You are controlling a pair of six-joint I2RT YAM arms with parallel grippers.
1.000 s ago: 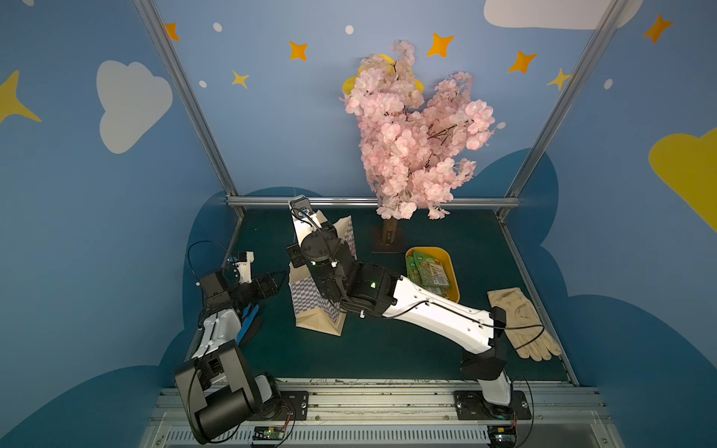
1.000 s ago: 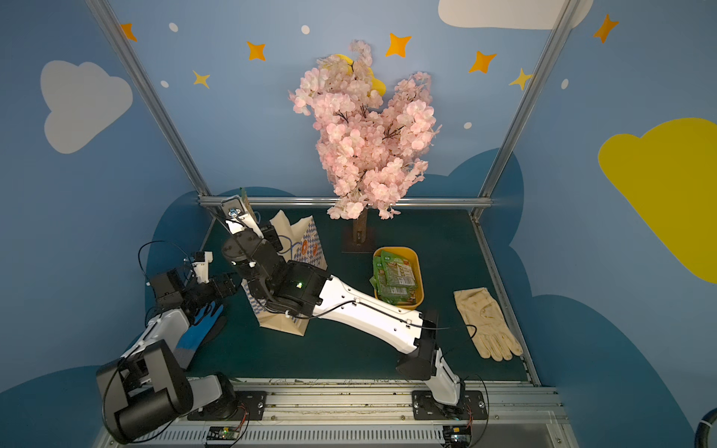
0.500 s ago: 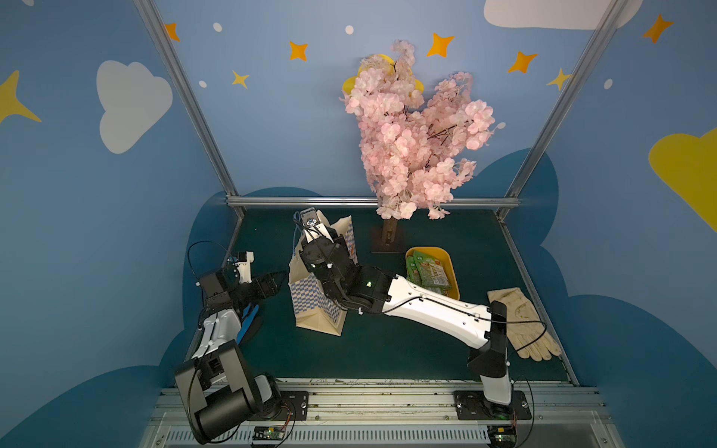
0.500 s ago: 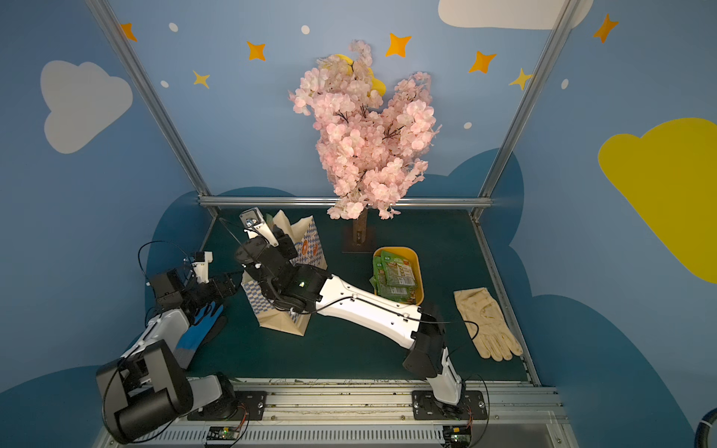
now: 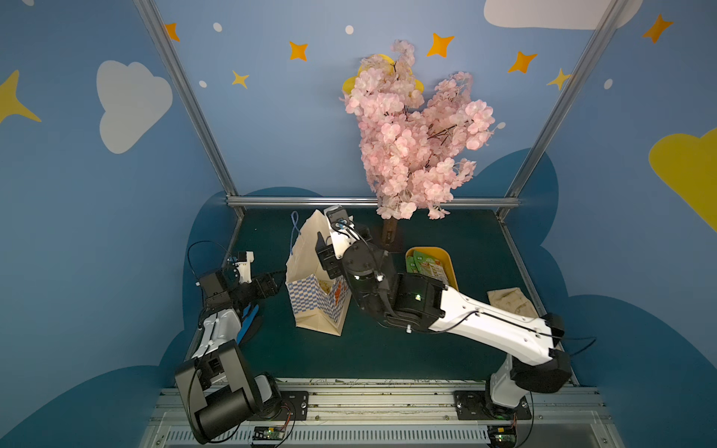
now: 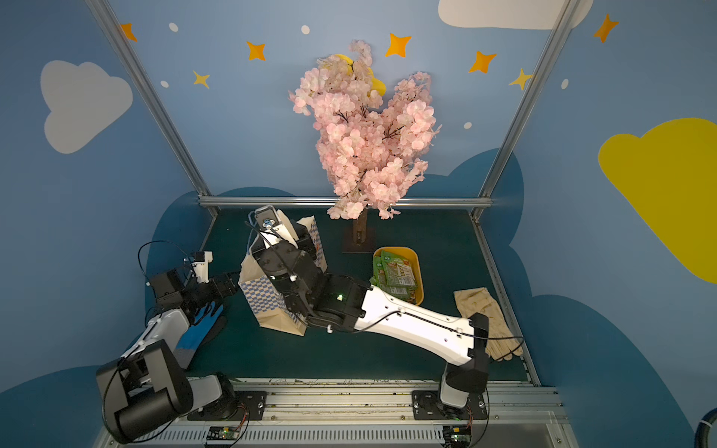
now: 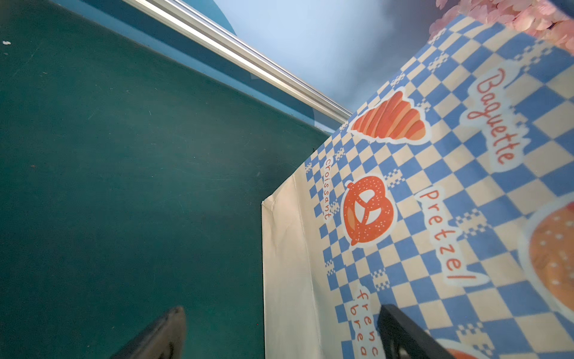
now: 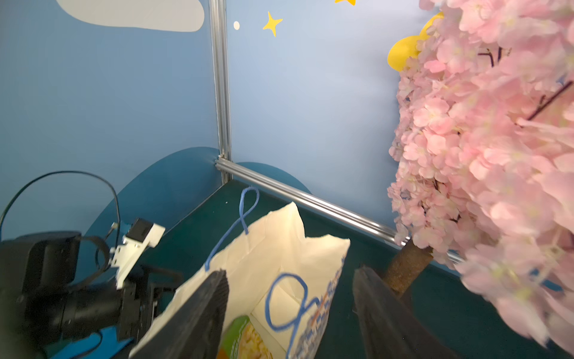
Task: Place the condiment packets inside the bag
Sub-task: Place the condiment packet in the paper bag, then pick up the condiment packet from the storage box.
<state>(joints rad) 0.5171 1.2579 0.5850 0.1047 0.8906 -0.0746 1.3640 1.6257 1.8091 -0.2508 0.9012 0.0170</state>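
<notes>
1 bag; 1 packet inside; 1 tub. Right gripper, clenched earlier, now released; left gripper spread.

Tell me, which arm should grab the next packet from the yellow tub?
Right. The right gripper hangs open over the bag, a packet inside, and the tub stands on the right arm's side. The left gripper is left of the bag, farther from the tub.
</notes>
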